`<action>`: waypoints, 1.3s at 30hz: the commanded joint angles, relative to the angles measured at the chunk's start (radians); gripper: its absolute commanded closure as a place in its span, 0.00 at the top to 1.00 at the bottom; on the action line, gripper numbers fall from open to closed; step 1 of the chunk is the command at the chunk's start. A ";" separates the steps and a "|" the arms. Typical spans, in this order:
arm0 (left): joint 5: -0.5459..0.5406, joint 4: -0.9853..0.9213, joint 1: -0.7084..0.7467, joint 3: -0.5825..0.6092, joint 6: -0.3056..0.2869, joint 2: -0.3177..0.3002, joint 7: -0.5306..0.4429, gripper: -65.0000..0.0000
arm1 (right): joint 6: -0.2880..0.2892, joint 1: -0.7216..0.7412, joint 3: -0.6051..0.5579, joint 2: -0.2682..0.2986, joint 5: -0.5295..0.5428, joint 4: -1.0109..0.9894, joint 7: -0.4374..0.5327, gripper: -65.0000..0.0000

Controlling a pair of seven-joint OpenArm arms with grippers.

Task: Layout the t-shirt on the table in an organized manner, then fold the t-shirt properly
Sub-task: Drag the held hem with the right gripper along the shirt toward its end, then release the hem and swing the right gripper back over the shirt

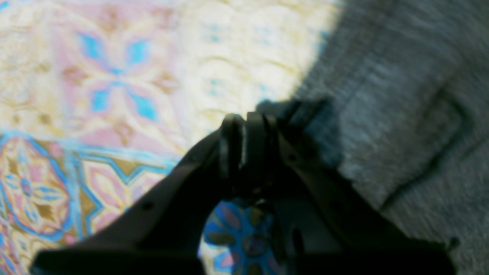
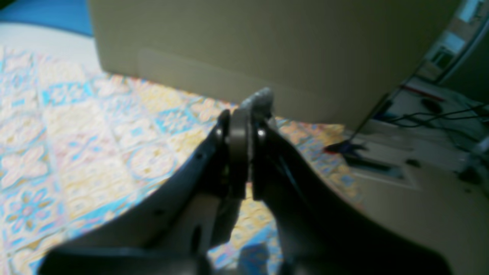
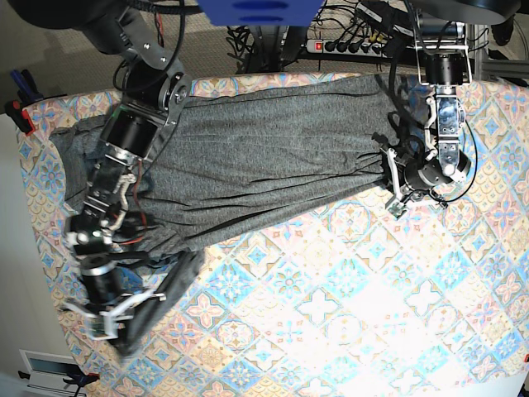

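Note:
The dark grey t-shirt (image 3: 264, 157) lies stretched and creased across the far part of the table (image 3: 331, 314), with one end trailing down the left side. My left gripper (image 3: 388, 169) is shut on its bunched right edge. In the left wrist view the shut fingertips (image 1: 242, 130) sit at the edge of the grey knit (image 1: 401, 95). My right gripper (image 3: 107, 322) is shut on the shirt's lower left end. A small tuft of grey cloth (image 2: 261, 97) pokes out above its closed fingers (image 2: 238, 133).
A large beige panel (image 2: 267, 46) stands just past the table's edge in front of the right gripper. Cables and a power strip (image 3: 347, 41) lie on the floor behind the table. Patterned tabletop shows across the near half and the right.

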 commanded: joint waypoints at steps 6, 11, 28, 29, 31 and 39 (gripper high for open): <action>0.056 -0.009 0.003 -0.003 0.014 0.006 0.051 0.06 | -0.007 0.032 0.107 0.008 -0.062 0.101 0.043 0.00; 0.054 -0.009 0.002 -0.006 0.014 0.030 0.050 0.06 | -0.007 0.032 0.190 0.008 -0.062 0.162 0.043 0.00; 0.058 -0.009 -0.060 -0.178 0.014 0.081 0.053 0.07 | -0.007 0.030 0.454 0.008 -0.067 0.359 0.043 0.00; 0.056 -0.009 -0.061 -0.178 0.014 0.081 0.053 0.07 | -0.007 0.024 0.463 0.008 -0.067 0.377 0.043 0.00; 0.056 -0.009 -0.063 -0.178 0.014 0.081 0.051 0.07 | -0.007 -0.007 0.469 0.008 -0.067 0.405 0.045 0.00; 0.056 -0.010 -0.092 -0.173 0.014 0.081 0.054 0.07 | -0.009 -0.140 0.471 0.007 -0.067 0.459 0.046 0.00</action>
